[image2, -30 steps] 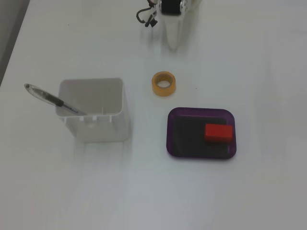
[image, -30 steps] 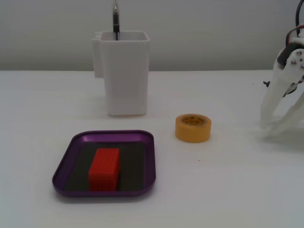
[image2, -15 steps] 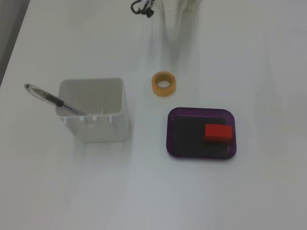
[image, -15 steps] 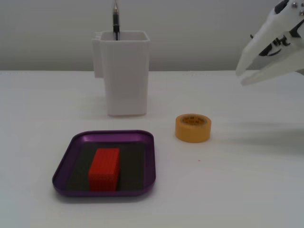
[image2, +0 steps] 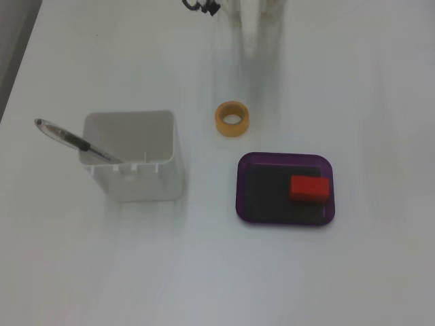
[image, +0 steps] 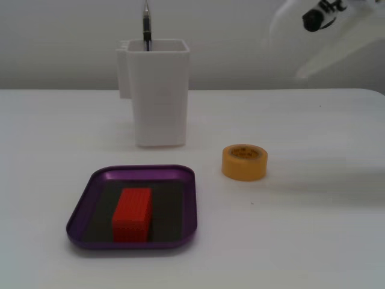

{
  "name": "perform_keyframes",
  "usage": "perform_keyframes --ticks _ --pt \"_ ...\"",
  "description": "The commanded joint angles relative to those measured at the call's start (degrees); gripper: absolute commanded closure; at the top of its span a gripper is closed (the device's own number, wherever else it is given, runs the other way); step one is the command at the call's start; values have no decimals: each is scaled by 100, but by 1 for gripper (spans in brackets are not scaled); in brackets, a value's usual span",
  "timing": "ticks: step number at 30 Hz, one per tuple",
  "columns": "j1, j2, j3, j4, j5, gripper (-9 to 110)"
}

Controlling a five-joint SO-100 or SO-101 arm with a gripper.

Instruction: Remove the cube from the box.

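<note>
I have the cube (image: pixel 132 214) lying flat in the box (image: pixel 84 208), toward the side that reads as 3 o'clock in the top-down fixed view (image2: pixel 310 188), with its long axis running 9 to 3 there and front to back in the low fixed view. The tool (image: pixel 287 45) is high in the air at the upper right of the low view, blurred, and its two white fingers look spread apart with nothing between them, though the smear makes me cautious. From it the cube lies toward 7 o'clock in that view, well apart, past the tape roll (image: pixel 244 161); in the top-down view the arm is only a pale streak at the top edge and the cube sits toward 5 o'clock from it. A second ago the tool was low beside the table (image: pixel 313 241) at the right edge; half a second ago it had lifted, and now it is higher and further left. Cube, box, tape roll and white container (image: pixel 159 90) have not shifted. My judgement: the approach is barely begun, and I will need to swing over the roll and descend with the fingers straddling the cube's short width.
</note>
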Motion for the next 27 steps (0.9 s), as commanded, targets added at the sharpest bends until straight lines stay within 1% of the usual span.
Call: perform_keyframes --ticks 1,7,13,20,24,27 --pt "-615 -1538 -1723 -9 668 86" --pt "-1283 -3656 -3771 -26 1705 86" --pt "-1371 -5405 -5142 -9 1854 86" --pt "-1318 -6829 -6003 -9 1802 85" --pt "-1318 -7242 -6196 0 1793 80" --pt "-1318 -7436 -6205 -9 1784 79"
